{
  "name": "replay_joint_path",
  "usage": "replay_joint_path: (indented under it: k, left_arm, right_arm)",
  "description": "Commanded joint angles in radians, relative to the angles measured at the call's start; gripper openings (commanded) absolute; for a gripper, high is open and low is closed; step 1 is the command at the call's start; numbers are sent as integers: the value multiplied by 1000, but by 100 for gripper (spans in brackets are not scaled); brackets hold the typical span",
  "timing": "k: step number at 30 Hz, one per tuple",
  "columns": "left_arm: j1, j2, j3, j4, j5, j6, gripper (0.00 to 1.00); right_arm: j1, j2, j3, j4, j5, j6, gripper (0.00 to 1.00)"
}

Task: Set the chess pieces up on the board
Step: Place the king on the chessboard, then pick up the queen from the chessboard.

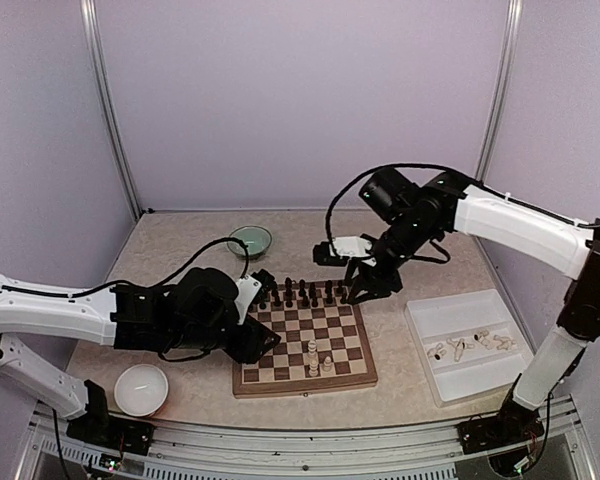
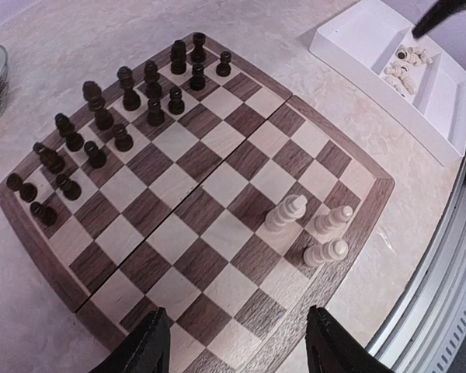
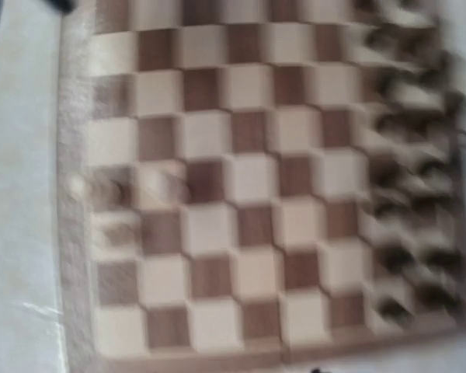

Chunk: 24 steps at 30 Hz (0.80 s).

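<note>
A silver aluminium rail point(image 1: 280, 440) ran along the near edge of a beige speckled table point(image 1: 180, 250), which was boxed in by pale lilac wall panels point(image 1: 300, 100). A round white bowl point(image 1: 141, 388) sat near the rail, and a green glass bowl point(image 1: 250, 240) sat toward the back. The square wooden chessboard with dark and pale squares point(image 1: 290, 355) point(image 2: 210, 202) lay at the table's centre. Dark brown chessmen point(image 1: 300, 293) point(image 2: 124, 101) filled its two far rows. Three cream wooden chess pieces point(image 1: 313, 358) point(image 2: 286, 212) stood close together near its front edge. The left gripper point(image 1: 265, 340) point(image 2: 237, 350) hovered over the board's near-left corner, its fingers spread and empty, with the three cream pieces ahead and to its right, clear of both fingers. More cream pieces lay loose in a white rectangular plastic tray point(image 1: 450, 320) point(image 2: 365, 39) beside the board's right edge. The right gripper point(image 1: 365, 290) hung above the board's far-right corner, over the dark chessmen. Its wrist view was blurred, and it was part open and empty.
</note>
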<state>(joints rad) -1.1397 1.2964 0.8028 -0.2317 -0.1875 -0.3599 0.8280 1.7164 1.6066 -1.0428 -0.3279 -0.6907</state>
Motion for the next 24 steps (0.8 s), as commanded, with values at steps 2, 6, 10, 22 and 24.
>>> replay_joint_path:
  k: [2,6,10,22,24]
  left_arm:
    - [-10,163,139,16,55,81,59]
    - [-3,300,252,-22,80,113,58]
    - [-2,402,347,-60,91,130,58]
    - [45,485,468,-133,158,152,60]
    - [49,488,473,-148,161,162,60]
  right_arm:
    - [-164,-261,-281,207,-146,22,42]
    - [-322,-444,-524,401,-266,80,44]
    - [-436,-592,-705,571,-304,139,48]
    - [-501,-647,-818,665,-306,138,54]
    - [-501,-639,-815,663,-306,134,54]
